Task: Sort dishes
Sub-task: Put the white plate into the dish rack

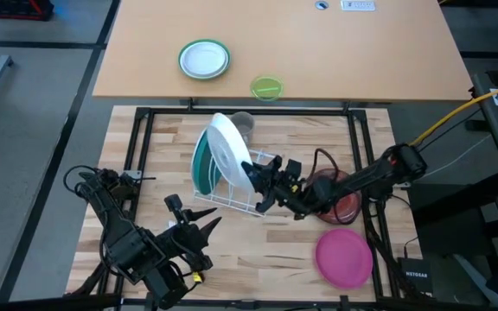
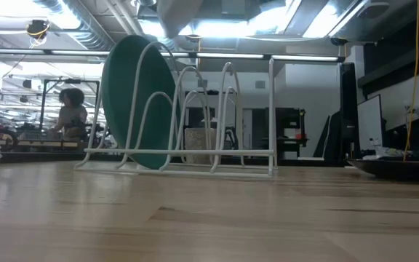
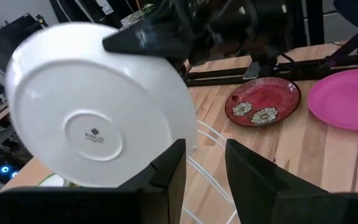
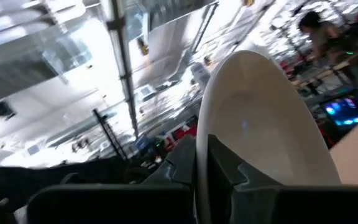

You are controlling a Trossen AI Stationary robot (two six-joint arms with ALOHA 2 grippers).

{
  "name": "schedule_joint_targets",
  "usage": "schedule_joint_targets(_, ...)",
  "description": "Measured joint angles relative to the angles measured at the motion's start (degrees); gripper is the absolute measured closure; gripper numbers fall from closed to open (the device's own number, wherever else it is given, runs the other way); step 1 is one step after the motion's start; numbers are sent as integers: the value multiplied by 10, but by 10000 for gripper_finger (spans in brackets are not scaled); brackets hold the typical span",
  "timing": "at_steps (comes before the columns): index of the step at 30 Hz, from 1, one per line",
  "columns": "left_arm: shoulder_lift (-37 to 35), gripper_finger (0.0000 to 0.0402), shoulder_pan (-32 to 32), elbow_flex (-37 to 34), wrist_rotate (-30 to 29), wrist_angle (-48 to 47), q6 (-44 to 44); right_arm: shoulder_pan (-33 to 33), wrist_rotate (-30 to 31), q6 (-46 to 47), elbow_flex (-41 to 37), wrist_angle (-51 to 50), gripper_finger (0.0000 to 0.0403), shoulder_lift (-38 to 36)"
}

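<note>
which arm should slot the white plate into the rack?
Right. Its gripper already pinches the white plate by the rim, above the rack beside the teal plate. Left gripper is empty.

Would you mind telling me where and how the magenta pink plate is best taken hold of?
Judging by its pose, grip the rim. The magenta pink plate lies flat on the table with clear wood around it, so one finger could slide under the raised edge and one close from above. The side nearest the dark red plate suits the right arm best.
</note>
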Motion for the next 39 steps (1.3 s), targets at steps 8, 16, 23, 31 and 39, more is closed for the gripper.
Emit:
schedule_joint_targets(8, 0, 314, 0, 0, 0, 0, 2, -4, 68, 24, 0, 34, 386, 30)
schedule_joint_targets(16, 0, 318, 0, 0, 0, 0, 1, -13, 102, 30, 0, 29, 386, 30)
schedule_joint_targets(23, 0, 318, 0, 0, 0, 0, 1, -27, 116, 72, 0, -21, 386, 30)
schedule_joint_targets(31, 0, 318, 0, 0, 0, 0, 1, -37, 131, 104, 1, -78, 386, 29)
schedule_joint_targets(39, 0, 318, 0, 0, 0, 0, 1, -43, 145, 124, 1, -151, 386, 29)
